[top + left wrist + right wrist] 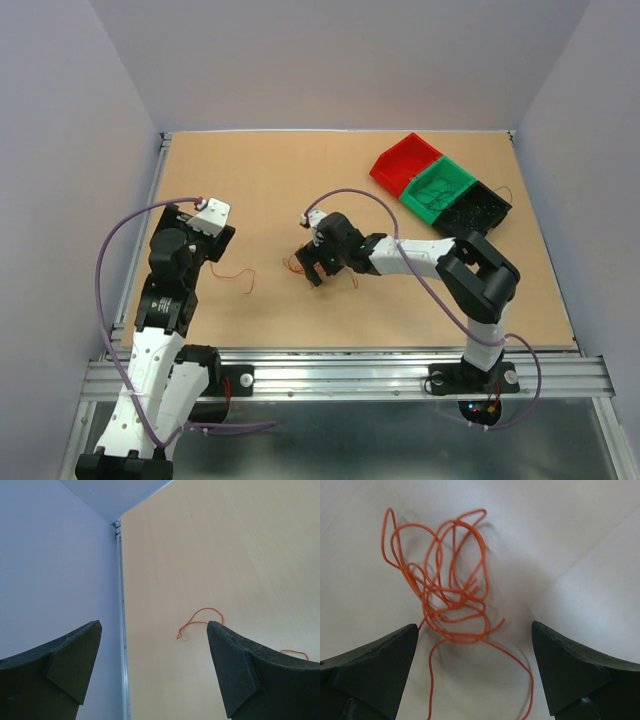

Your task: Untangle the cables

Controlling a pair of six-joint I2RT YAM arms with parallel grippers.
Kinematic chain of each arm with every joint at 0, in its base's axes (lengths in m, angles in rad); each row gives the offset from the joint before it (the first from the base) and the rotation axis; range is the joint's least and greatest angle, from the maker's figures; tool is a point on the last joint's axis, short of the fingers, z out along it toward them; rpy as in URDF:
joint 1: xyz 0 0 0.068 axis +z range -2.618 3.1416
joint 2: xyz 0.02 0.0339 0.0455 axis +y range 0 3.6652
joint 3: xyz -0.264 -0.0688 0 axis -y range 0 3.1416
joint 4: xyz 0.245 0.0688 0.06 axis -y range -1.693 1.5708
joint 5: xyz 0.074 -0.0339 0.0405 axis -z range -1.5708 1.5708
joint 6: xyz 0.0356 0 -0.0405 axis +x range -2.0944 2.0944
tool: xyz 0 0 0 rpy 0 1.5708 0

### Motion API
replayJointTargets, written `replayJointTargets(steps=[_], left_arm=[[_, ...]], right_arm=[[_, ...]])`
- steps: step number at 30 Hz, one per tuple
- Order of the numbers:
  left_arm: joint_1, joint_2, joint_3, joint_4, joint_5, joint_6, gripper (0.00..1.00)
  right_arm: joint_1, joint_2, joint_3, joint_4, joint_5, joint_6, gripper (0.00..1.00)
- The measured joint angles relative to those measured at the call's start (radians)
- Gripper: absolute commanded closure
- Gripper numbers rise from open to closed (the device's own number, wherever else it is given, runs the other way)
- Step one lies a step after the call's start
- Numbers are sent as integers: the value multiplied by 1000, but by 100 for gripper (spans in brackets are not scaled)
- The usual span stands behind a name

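A tangle of thin orange-red cables [447,597] lies on the table just ahead of my right gripper [474,625]. That gripper is open, and loose ends of the tangle trail down between its fingers [380,665] without being held. From above, the right gripper [311,267] hovers over this tangle [294,265] near the table's middle. One separate orange cable [236,274] lies to the left, and it also shows in the left wrist view as an orange cable [201,614] beside the right fingertip. My left gripper [154,625] is open and empty, raised above the table near its left edge [210,236].
Three bins stand in a row at the back right: red [403,162], green [438,188] with dark wires inside, and black [476,208]. A metal rail [121,630] and a wall border the table on the left.
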Motion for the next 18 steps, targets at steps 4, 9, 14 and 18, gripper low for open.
replayJointTargets(steps=[4, 9, 14, 18], left_arm=[[0, -19, 0, -2, -11, 15, 1], [1, -19, 0, -10, -27, 31, 1], [1, -23, -2, -14, -32, 38, 1], [1, -25, -8, -13, -20, 37, 1]], right_arm=[[56, 67, 84, 8, 19, -47, 0], [97, 134, 161, 3, 39, -87, 55], [98, 175, 208, 2, 111, -95, 100], [61, 175, 226, -16, 104, -94, 99]])
